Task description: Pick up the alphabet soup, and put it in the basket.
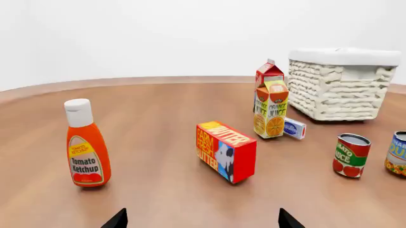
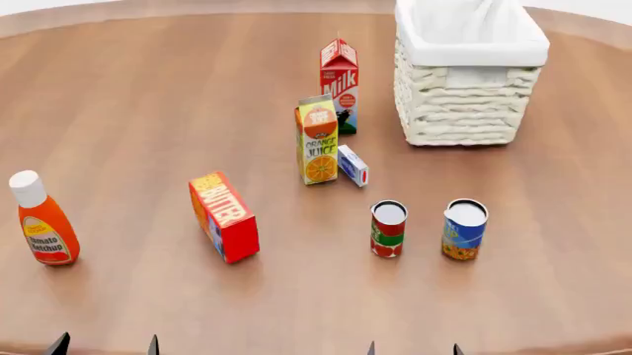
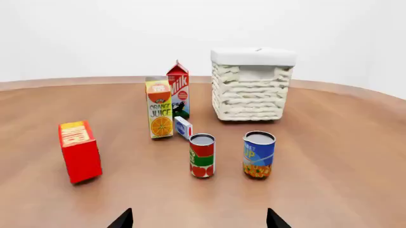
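The alphabet soup [image 2: 464, 229] is a small can with a blue label and a yellow-orange band, standing upright on the wooden table; it also shows as the alphabet soup [image 3: 259, 155] and, cut by the frame edge, the alphabet soup [image 1: 398, 154]. The cream woven basket [image 2: 464, 111] stands beyond it, also seen as the basket [image 3: 250, 90] and the basket [image 1: 336, 85]. My right gripper [image 3: 198, 219] is open, well short of the can, with nothing between its tips. My left gripper [image 1: 201, 219] is open too, facing the butter box.
A red and green can [image 2: 388, 229] stands just left of the soup. An orange juice carton [image 2: 317, 140], a milk carton [image 2: 339, 85] and a small white-blue box [image 2: 353, 165] are grouped behind. A butter box [image 2: 224, 217] and a ketchup bottle [image 2: 41, 220] sit to the left.
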